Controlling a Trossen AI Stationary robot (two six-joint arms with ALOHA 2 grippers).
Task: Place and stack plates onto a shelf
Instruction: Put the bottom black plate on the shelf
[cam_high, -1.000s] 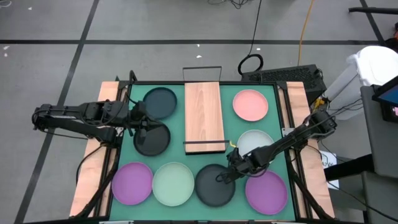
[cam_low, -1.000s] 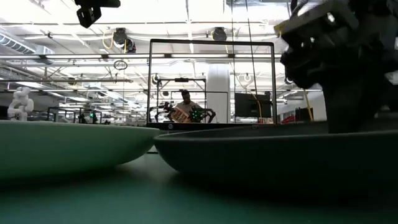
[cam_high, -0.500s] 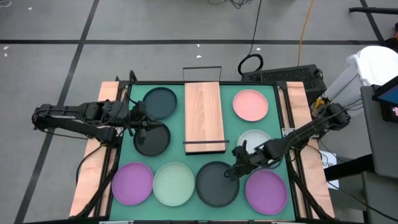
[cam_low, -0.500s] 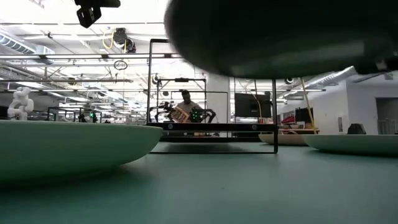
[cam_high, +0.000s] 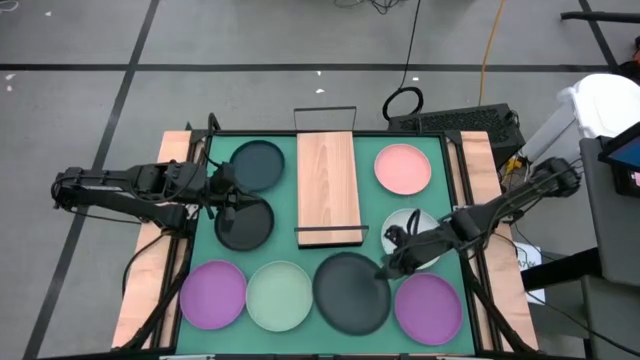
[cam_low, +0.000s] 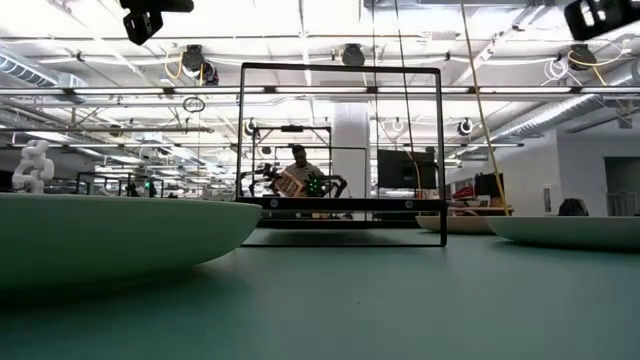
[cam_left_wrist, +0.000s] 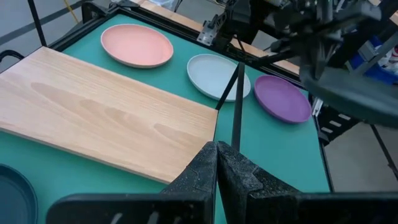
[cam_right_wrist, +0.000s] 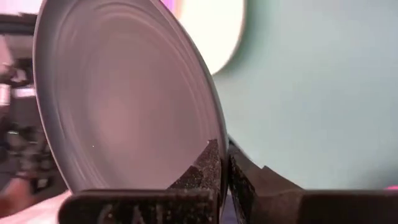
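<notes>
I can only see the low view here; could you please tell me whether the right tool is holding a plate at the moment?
Observer: Yes, the right tool is shut on the rim of a dark grey plate, which it holds tilted, off the table.
Operator: Thank you. Is anything on the shelf yet?
Observer: No, the shelf is bare; no plate lies on its wood board.
Operator: And the left tool?
Observer: The left tool is shut and empty, waiting to the left of the shelf.

High view looks straight down on the whole table (cam_high: 380, 215). Low view sits at tabletop level, facing the room. Both show the shelf (cam_high: 327, 185). Wrist views look close past fingers.
</notes>
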